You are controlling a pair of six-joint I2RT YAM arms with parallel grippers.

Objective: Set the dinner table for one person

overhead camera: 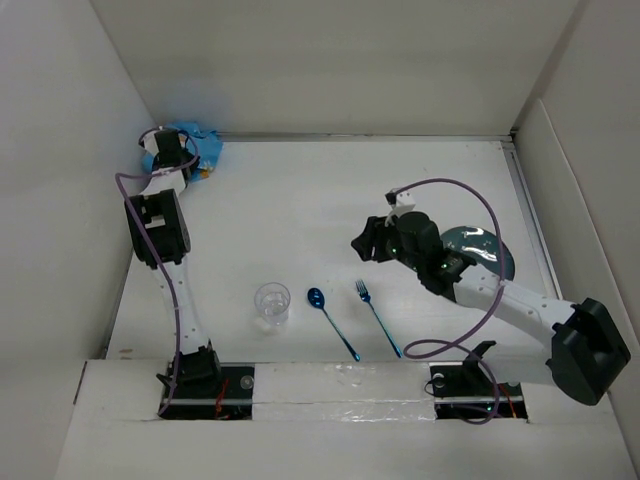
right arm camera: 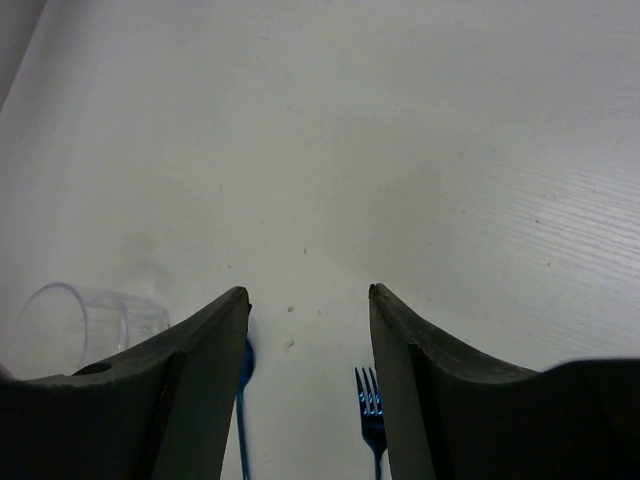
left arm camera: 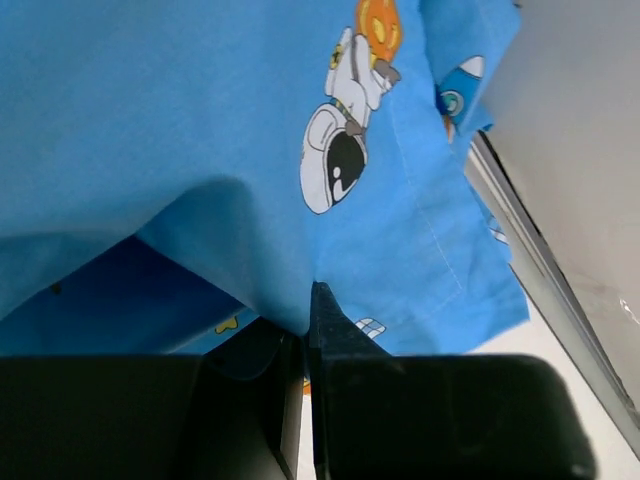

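Note:
At the far left corner of the dinner table (overhead camera: pixel 330 190) lies a crumpled bright blue placemat (overhead camera: pixel 207 146) with cartoon prints. My left gripper (overhead camera: pixel 170 152) is shut on a fold of the placemat (left arm camera: pixel 150 100); in the left wrist view the jaws pinch the cloth (left arm camera: pixel 309 300). My right gripper (overhead camera: pixel 364 241) hovers open over the middle of the table, nothing between its fingers (right arm camera: pixel 308 292). Below it lie a blue spoon (overhead camera: pixel 331 322) and a blue fork (overhead camera: pixel 378 317). A clear glass (overhead camera: pixel 271 303) stands left of the spoon.
A dark teal plate (overhead camera: pixel 485 248) sits at the right, partly hidden by my right arm. White walls enclose the table on the left, back and right. In the right wrist view the glass (right arm camera: pixel 70 322), spoon (right arm camera: pixel 244 400) and fork (right arm camera: pixel 371 400) show near the fingers.

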